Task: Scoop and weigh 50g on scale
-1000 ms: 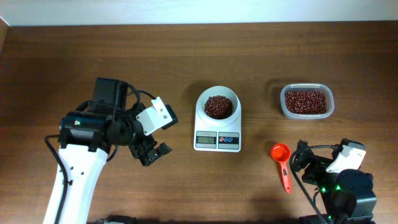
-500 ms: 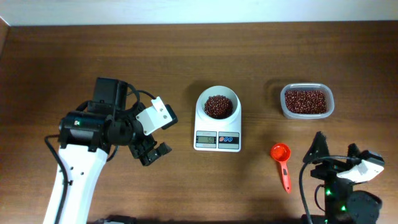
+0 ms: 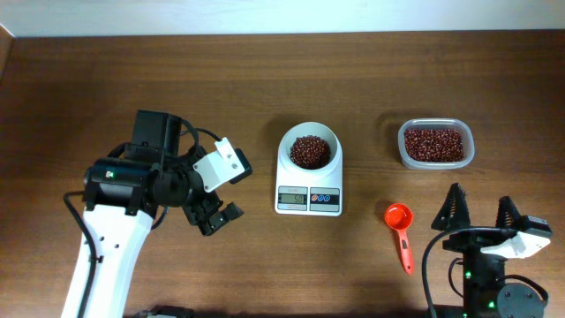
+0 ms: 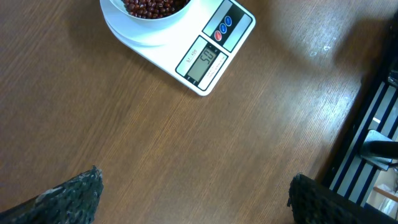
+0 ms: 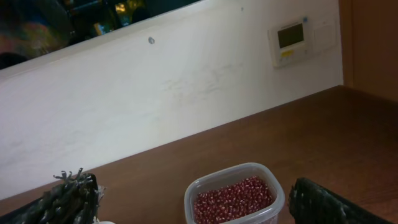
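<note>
Beans (image 3: pixel 310 150) heaped on scale (image 3: pixel 308 200); both spread jaws well away, empty.

Clear rectangular plastic tub (image 3: pixel 400 146) sits on the right side of the brown wooden table (image 3: pixel 265 79) — orange-red plastic measuring scoop (image 3: pixel 403 238) lies flat nearby, not touching it. Small white wall panel (image 5: pixel 292 40) on the white wall (image 5: pixel 155 93) behind.

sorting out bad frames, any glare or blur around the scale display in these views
Overhead: scale sharp, digits small but readable. Left wrist: display crisp and glare-free, pale sheen on the table upper right. Right wrist: near fingers slightly soft.
</note>
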Motion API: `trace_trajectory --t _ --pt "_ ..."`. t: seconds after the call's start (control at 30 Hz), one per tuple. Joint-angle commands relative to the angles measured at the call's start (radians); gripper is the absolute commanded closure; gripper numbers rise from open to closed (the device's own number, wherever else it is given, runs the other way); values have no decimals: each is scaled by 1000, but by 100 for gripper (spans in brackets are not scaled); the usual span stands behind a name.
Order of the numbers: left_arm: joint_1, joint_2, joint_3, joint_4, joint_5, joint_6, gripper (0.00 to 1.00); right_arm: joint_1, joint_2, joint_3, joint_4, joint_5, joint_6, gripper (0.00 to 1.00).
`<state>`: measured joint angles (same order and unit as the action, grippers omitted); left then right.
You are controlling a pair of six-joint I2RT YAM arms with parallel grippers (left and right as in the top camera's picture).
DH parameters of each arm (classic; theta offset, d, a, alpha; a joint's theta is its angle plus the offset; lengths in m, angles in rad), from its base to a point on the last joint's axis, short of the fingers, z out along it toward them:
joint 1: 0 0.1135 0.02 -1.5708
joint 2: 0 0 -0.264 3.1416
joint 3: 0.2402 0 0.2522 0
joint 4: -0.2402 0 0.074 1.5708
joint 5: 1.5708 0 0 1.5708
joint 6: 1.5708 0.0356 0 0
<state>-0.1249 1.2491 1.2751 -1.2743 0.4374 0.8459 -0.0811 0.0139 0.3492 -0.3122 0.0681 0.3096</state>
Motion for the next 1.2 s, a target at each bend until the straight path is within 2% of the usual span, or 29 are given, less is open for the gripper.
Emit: trace_trajectory --t 0.0,0.13,0.23,0.6,0.67,0.73,0.83,1.17 --pt "1 -8 -2 1 8 12 1 -5 -11 -9 5 -12 -10 1" --pt "1 -8 -2 1 8 12 1 -5 -11 -11 2 -4 -11 1" --pt "1 -8 -2 1 8 12 1 -5 -11 -78 2 -5 13 1" --pt "1 -8 -2 1 8 12 1 -5 -11 -342 357 -9 1 1" --pt "1 -8 -2 1 8 12 1 -6 -11 -344 340 -8 -27 1" --pt "1 -8 -2 1 8 12 1 -6 -11 -344 233 -11 -53 1" --pt "1 -8 -2 1 8 12 1 -6 -11 -344 232 -26 -124 1" --pt "1 -8 -2 1 8 12 1 -5 -11 -344 227 -49 -123 1"
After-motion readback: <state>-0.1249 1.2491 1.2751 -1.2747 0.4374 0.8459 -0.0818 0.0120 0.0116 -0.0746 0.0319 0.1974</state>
